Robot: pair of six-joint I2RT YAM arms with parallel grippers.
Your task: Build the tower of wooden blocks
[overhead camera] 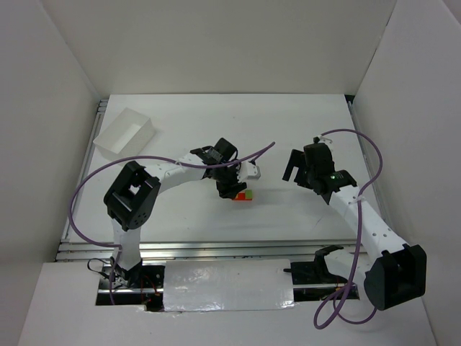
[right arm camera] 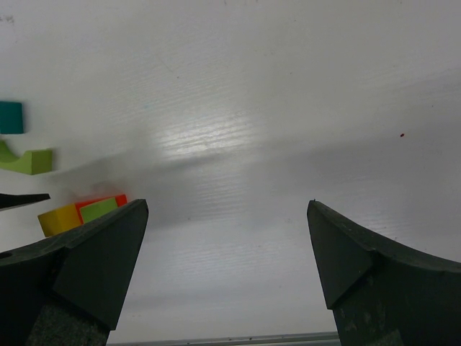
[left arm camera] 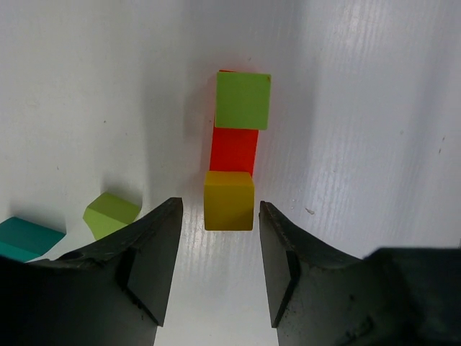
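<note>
White box (overhead camera: 126, 133): sitting at the far left of the table (overhead camera: 288, 137), well apart from the work and not getting in the way.
Loose pieces: a teal piece (left arm camera: 25, 238) and a green piece (left arm camera: 109, 215) are lying just left of the left arm's fingers, apart from the row.
Left gripper (left arm camera: 220, 209): hovering with its fingers apart, one on each side of the yellow block (left arm camera: 229, 200) and touching neither face.
Tower: the yellow block, a red block (left arm camera: 234, 149) and a green block (left arm camera: 243, 99) are sitting in a line, touching, near the table's middle. The green block is resting on top of the red one.
Step in hand: likely taking or settling the yellow block. Closing squarely and slowly on its side faces is looking wise, so the red neighbour is not getting nudged.
Right gripper (right arm camera: 227, 205): waiting with fingers spread wide and nothing between them, right of the blocks.
Room: bare table is opening to the right and far side. Leftward is tighter — the green piece is lying close.
</note>
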